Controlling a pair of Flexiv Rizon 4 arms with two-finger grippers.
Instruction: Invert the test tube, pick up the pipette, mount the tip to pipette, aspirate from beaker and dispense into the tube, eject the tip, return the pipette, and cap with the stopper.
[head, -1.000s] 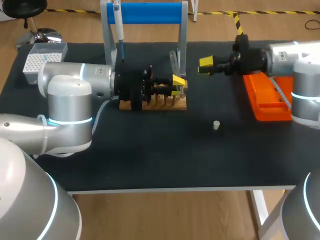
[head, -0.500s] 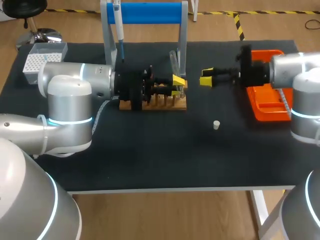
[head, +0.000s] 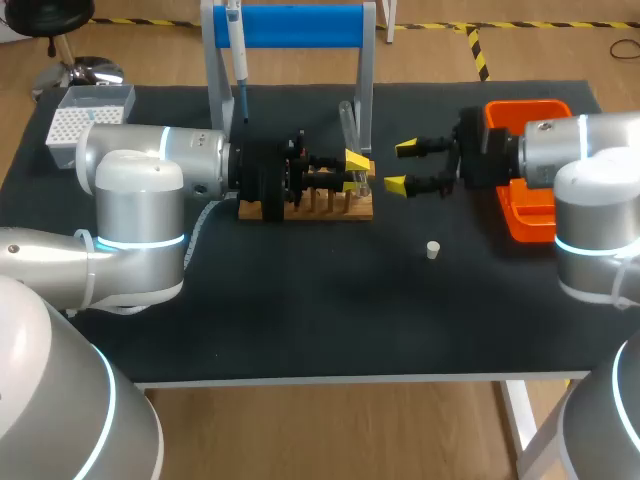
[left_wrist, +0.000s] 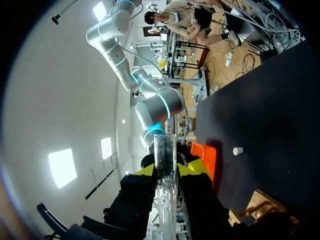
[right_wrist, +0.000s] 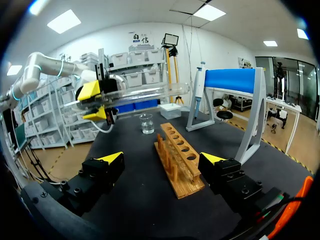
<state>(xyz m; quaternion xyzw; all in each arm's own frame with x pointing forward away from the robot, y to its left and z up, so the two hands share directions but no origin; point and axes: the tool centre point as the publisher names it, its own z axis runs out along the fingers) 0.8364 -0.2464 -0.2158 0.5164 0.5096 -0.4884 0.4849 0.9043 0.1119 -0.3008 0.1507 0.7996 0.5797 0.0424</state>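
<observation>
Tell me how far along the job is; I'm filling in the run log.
Nothing looks finished. In hand: the left jaws are shut on the tube, held sideways above the rack, so the inversion is underway; the right jaws are open and empty nearby. Left: the pipette hangs on its stand, the beaker stands untouched, and the stopper lies on the table.

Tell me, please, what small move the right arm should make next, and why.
Probably ease the right tool forward until it straddles the test tube. The left tool is shut on the tube over the wooden rack, and the open right tool faces it, apart from it, seemingly lined up to take it.
</observation>
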